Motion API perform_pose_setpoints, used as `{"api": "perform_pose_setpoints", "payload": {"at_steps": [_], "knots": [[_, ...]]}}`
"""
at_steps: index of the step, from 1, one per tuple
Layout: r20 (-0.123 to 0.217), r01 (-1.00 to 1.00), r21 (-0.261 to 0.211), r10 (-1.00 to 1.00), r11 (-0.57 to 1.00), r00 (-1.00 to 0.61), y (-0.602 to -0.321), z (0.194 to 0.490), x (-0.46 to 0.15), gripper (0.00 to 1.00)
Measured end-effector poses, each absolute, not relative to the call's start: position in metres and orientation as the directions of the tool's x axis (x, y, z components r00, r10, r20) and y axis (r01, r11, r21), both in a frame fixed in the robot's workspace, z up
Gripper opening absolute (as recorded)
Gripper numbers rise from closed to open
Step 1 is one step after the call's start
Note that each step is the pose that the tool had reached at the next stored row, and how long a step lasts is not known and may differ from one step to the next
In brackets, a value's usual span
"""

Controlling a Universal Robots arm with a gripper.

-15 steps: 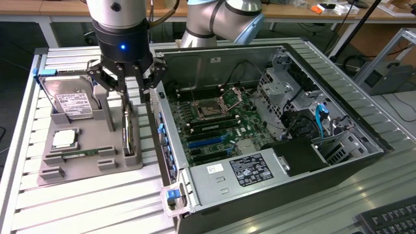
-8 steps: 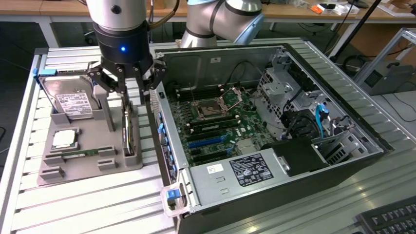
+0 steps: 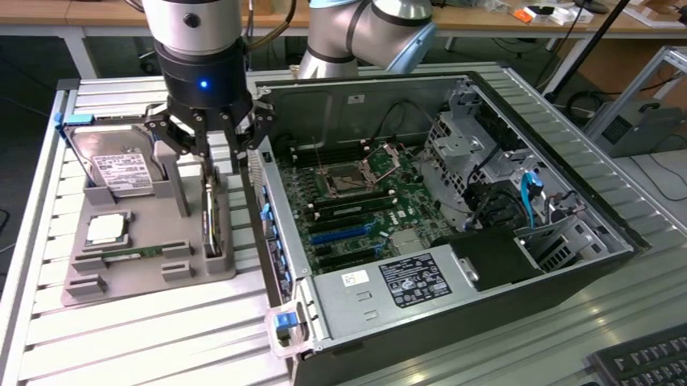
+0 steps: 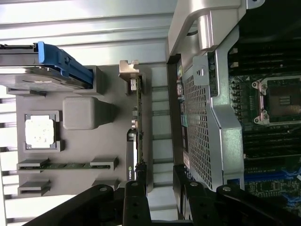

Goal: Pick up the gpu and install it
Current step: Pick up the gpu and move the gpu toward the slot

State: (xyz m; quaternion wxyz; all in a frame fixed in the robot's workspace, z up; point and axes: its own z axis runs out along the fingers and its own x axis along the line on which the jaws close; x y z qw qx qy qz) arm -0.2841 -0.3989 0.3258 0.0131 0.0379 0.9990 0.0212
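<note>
On the holder [image 3: 129, 281], the gpu [image 3: 212, 223] stands upright (thin, dark).

Robotics lab: an industrial robot arm [image 3: 376, 32] stands over a slatted aluminium table [image 3: 140, 338] holding an open desktop computer case [image 3: 451, 201] and a grey parts holder [image 3: 140, 273], with wooden workbenches [image 3: 478, 18] behind and a keyboard [image 3: 644, 362] nearby.

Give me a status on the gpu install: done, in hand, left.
Done: the gripper is near the gpu but not yet lined up, open. In hand: nothing is gripped; the gpu stands on edge in the grey holder beside the computer case. Left: lifting it and seating it; the blue slots inside the case are bare.
</note>
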Motion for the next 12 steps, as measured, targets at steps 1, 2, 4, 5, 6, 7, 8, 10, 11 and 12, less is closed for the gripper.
{"api": "perform_pose_setpoints", "payload": {"at_steps": [1, 2, 4, 5, 6, 7, 8, 10, 11, 12], "knots": [[-0.025, 0.075, 0.043, 0.076, 0.996, -0.997, -0.3989, 0.3253, -0.2842, 0.36], [-0.025, 0.075, 0.043, 0.076, 0.996, -0.997, -0.3989, 0.3249, -0.2842, 0.36], [-0.025, 0.075, 0.043, 0.076, 0.996, -0.997, -0.3990, 0.3239, -0.2842, 0.36], [-0.025, 0.075, 0.043, 0.076, 0.996, -0.997, -0.3990, 0.3229, -0.2843, 0.36], [-0.025, 0.075, 0.043, 0.076, 0.996, -0.997, -0.3989, 0.3222, -0.2844, 0.36], [-0.025, 0.075, 0.043, 0.076, 0.996, -0.997, -0.3989, 0.3215, -0.2845, 0.36], [-0.024, 0.075, 0.043, 0.076, 0.996, -0.997, -0.3989, 0.3210, -0.2850, 0.36], [-0.025, 0.075, 0.043, 0.076, 0.996, -0.997, -0.3989, 0.3199, -0.2864, 0.36], [-0.025, 0.075, 0.043, 0.076, 0.996, -0.997, -0.3989, 0.3194, -0.2873, 0.36], [-0.025, 0.075, 0.043, 0.076, 0.996, -0.997, -0.3989, 0.3184, -0.2885, 0.36]]}}
